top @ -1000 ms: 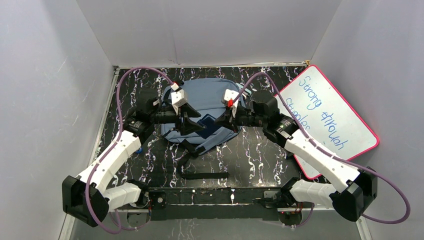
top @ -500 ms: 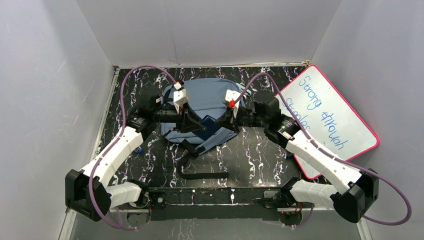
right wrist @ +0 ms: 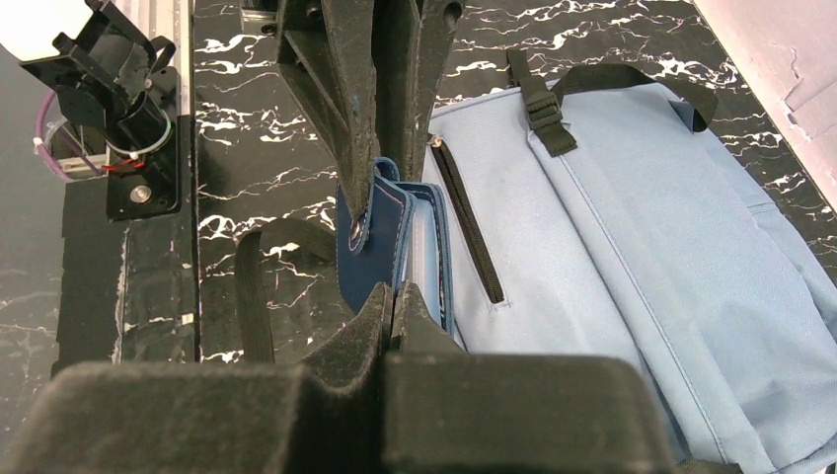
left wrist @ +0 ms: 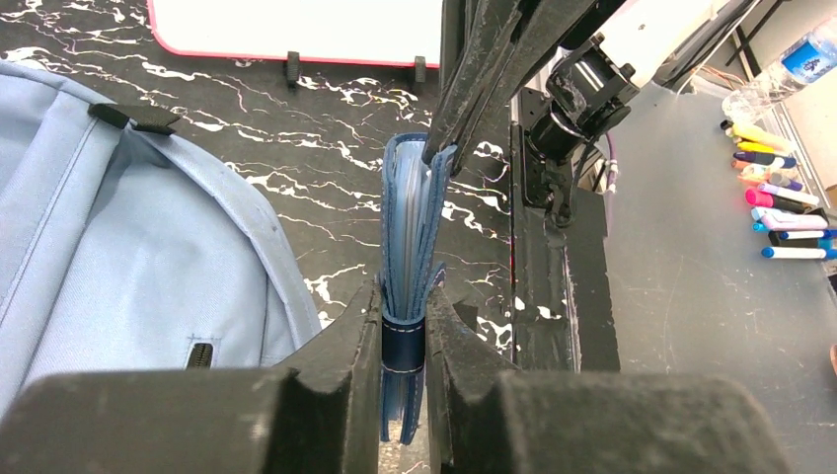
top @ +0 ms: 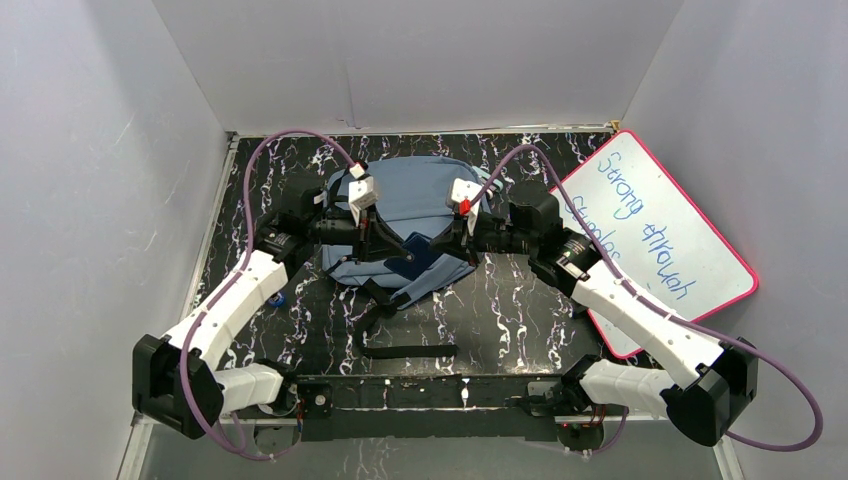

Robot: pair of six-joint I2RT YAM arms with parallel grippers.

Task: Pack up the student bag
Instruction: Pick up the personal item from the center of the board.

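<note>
Nearest you, the left gripper is clamped on the pouch, jaws nearly together across one end. The right gripper is fully closed, pinching the opposite edge, so the pouch hangs on edge between the two. Just beyond and below it lies the bag, flat on the table; its pocket zipper looks shut. Don't pull the arms apart. Let one gripper release first, then use it to open the bag. Keep the pouch over the bag's near edge.
</note>
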